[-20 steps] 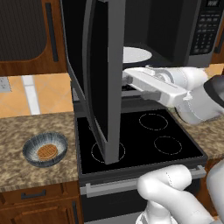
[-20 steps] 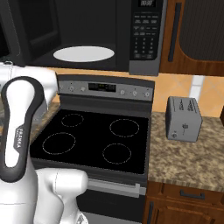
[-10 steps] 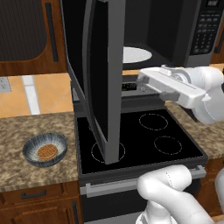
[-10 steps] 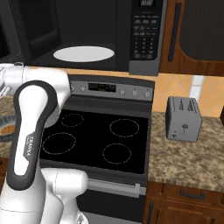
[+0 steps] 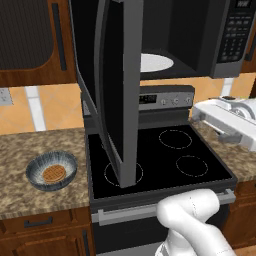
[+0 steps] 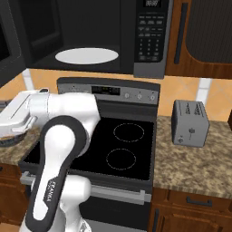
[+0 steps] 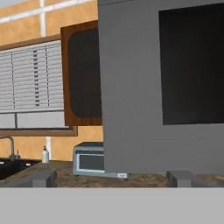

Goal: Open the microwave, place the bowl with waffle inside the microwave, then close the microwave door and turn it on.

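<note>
Counter (image 5: 30, 145) edge, bowl (image 5: 51, 170), microwave door (image 5: 116, 90) open

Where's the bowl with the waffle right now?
In the left base view the bowl sits on the granite counter left of the stove, waffle inside, below and left of the open microwave door.
</note>
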Robot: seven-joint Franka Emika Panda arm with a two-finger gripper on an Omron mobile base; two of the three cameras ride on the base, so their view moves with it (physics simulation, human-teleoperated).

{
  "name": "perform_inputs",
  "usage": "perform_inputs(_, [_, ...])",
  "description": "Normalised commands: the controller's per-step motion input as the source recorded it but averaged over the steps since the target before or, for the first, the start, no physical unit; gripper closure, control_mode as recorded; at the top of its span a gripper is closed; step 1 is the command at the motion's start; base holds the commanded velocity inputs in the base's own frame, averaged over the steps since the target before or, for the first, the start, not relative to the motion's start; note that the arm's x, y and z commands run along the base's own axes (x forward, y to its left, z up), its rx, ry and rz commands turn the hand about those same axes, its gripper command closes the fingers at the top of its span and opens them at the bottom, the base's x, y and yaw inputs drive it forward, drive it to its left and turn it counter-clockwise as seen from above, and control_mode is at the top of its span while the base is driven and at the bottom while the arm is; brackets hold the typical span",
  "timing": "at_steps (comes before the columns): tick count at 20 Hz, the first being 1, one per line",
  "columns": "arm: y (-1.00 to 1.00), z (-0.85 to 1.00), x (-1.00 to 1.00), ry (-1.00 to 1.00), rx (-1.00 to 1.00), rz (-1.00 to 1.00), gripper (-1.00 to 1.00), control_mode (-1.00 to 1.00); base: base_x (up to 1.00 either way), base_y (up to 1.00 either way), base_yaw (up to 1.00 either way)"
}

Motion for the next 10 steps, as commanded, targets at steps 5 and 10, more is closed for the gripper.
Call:
perform_inputs(5, [-0.47, -0.61, -0.12, 0.14, -0.25, -0.18, -1.00, -1.00, 0.00, 0.00, 0.00])
perform_inputs(10, [-0.23, -0.62, 0.00, 0.19, -0.24, -0.37, -1.00, -1.00, 0.00, 0.00, 0.00])
